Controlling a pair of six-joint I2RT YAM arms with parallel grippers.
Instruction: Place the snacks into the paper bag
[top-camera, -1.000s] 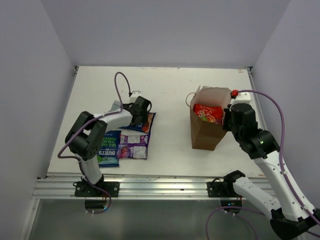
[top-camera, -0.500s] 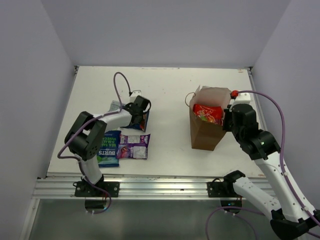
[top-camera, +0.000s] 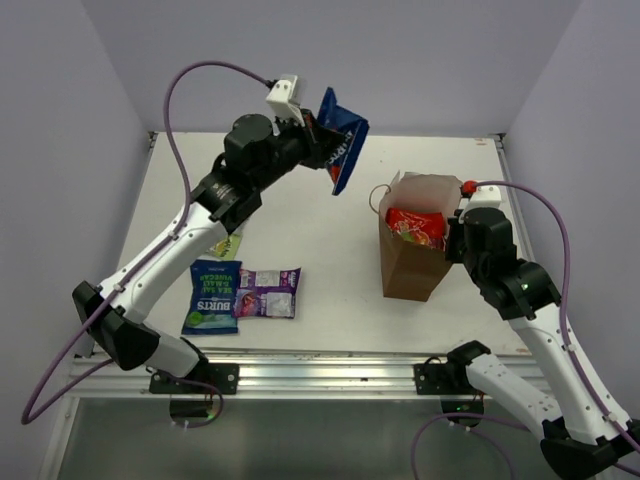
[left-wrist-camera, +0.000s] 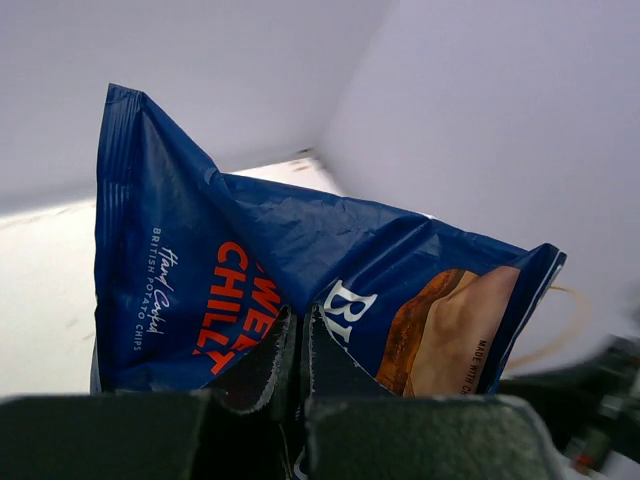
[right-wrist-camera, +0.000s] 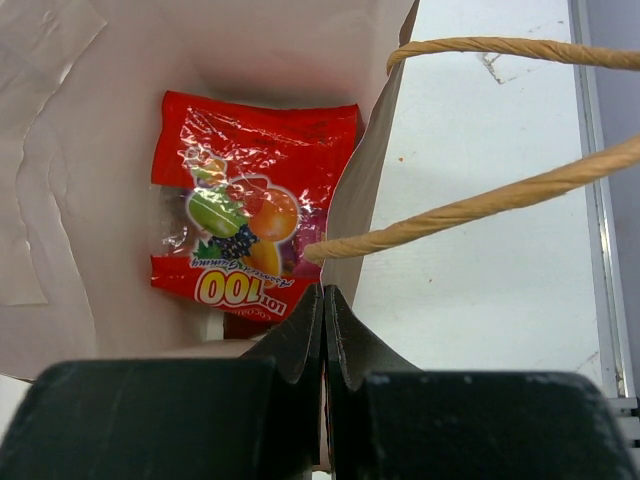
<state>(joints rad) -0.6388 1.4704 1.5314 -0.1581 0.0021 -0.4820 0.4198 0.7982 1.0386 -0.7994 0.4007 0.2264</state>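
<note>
Your left gripper (left-wrist-camera: 297, 322) is clamped tight on a blue crisp packet (left-wrist-camera: 200, 250), up in the air. Above the fingers it reads "Hand Cooked British Potato Chips" and a red "CHILL". Your right gripper (right-wrist-camera: 323, 300) is pinched closed on the paper bag (right-wrist-camera: 60, 200) rim. Just beyond it, inside, lies a red fruit-print packet (right-wrist-camera: 250, 220) marked "100". Far below the left gripper, a "BURTS" packet (top-camera: 212, 298) sits on the worktop (top-camera: 330, 230).

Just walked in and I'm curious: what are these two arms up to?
The left gripper holds a dark blue crisp packet in the air, not yet over the brown paper bag. The right gripper pinches the bag's rim. A red fruit-print packet lies inside; a purple packet and a blue-green packet lie on the table.
</note>
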